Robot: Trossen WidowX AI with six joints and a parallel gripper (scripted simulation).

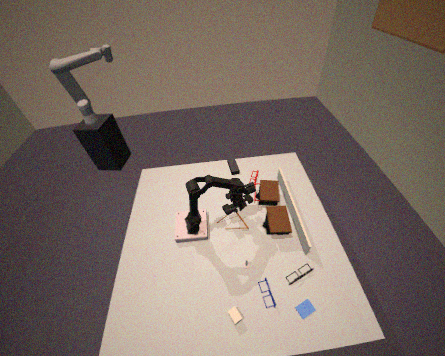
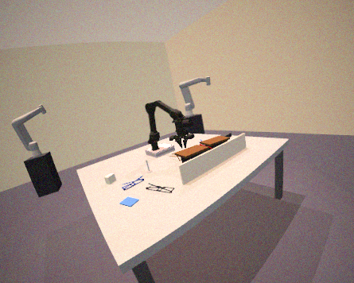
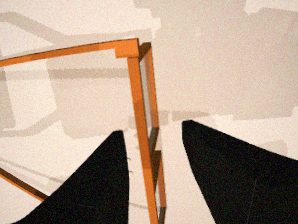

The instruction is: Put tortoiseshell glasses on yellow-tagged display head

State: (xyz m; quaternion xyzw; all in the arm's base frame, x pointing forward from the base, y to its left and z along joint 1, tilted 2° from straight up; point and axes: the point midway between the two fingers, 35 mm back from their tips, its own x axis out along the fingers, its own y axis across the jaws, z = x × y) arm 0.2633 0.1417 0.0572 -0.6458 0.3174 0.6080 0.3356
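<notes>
The tortoiseshell glasses [image 1: 242, 220] [image 3: 138, 95] lie on the table, orange-brown, with their temples spread out. My gripper [image 1: 241, 204] [image 2: 181, 146] [image 3: 153, 135] points down over them, its fingers part open. In the wrist view the front frame runs between the two black fingertips, with a gap on each side. One temple stretches left from the frame's upper end. Two display heads with flat brown tops stand side by side: one farther back [image 1: 269, 191] [image 2: 215, 141], one nearer the black glasses [image 1: 278, 220] [image 2: 192, 151]. I cannot make out a yellow tag on either.
A long upright panel [image 1: 294, 212] [image 2: 212, 160] stands behind the heads. Red glasses [image 1: 254, 177] lie by the farther head. Blue glasses [image 1: 270, 292], black glasses [image 1: 301, 277], a blue square [image 1: 305, 309] [image 2: 129, 202], a cream block [image 1: 235, 315] [image 2: 110, 179] and a dark block [image 1: 233, 166] are also on the table.
</notes>
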